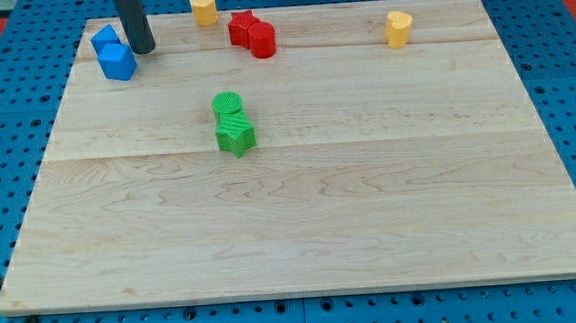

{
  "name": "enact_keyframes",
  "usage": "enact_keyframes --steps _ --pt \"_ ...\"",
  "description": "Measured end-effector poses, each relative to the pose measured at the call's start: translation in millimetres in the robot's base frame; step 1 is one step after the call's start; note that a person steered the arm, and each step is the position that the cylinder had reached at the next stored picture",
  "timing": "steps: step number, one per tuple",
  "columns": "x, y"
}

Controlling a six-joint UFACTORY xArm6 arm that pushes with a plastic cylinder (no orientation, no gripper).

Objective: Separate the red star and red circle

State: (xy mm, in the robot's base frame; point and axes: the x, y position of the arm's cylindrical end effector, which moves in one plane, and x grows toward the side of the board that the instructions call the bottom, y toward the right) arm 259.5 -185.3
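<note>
The red star (242, 28) and the red circle (263, 39) sit touching each other near the view's top, a little left of centre, the circle at the star's lower right. My tip (144, 50) stands well to their left, close beside the right of two blue blocks (113, 54). The rod rises out of the view's top.
A yellow block (202, 6) sits at the top edge, up and left of the red star. Another yellow block (397, 29) sits at the top right. A green circle (229, 107) and green star (234, 134) touch near the board's (302, 231) centre-left.
</note>
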Motion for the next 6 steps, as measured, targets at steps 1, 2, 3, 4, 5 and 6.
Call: enact_keyframes --steps 1,2,3,4,5,6 --pt "0.0 8.1" --pt "0.0 36.3" --pt "0.2 80.8" --pt "3.6 134.1" --pt "3.6 168.9" --pt "3.6 182.8"
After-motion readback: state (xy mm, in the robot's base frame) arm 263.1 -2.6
